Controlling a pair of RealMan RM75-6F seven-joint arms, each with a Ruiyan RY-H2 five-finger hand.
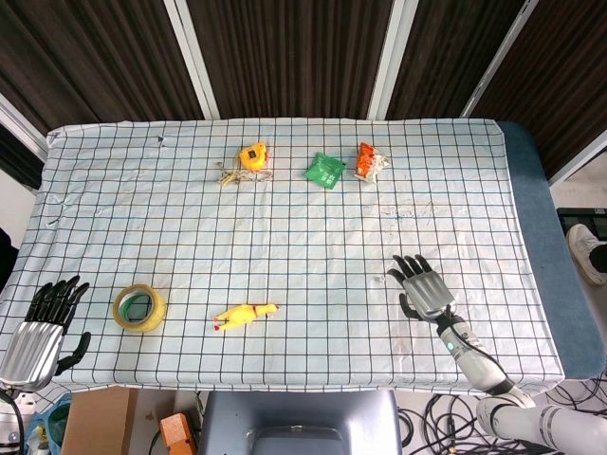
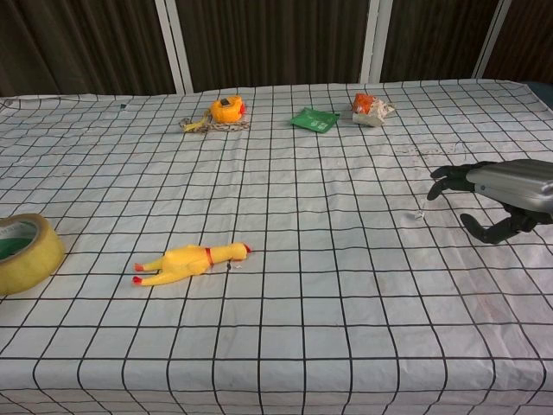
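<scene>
Rubber chicken is lying on its side on the checked tablecloth near the front edge in the head view, between the two hands and touching neither. The right hand is hovering well off to the chicken's right, fingers spread, holding nothing. The left hand is resting at the table's left corner, fingers apart and empty, with the tape roll sitting between it and the chicken.

In the chest view, the rubber chicken is lying left of centre, the tape roll at the left edge. The right hand is hanging above the cloth at the right, fingers curved downward and apart, well away from the chicken.
</scene>
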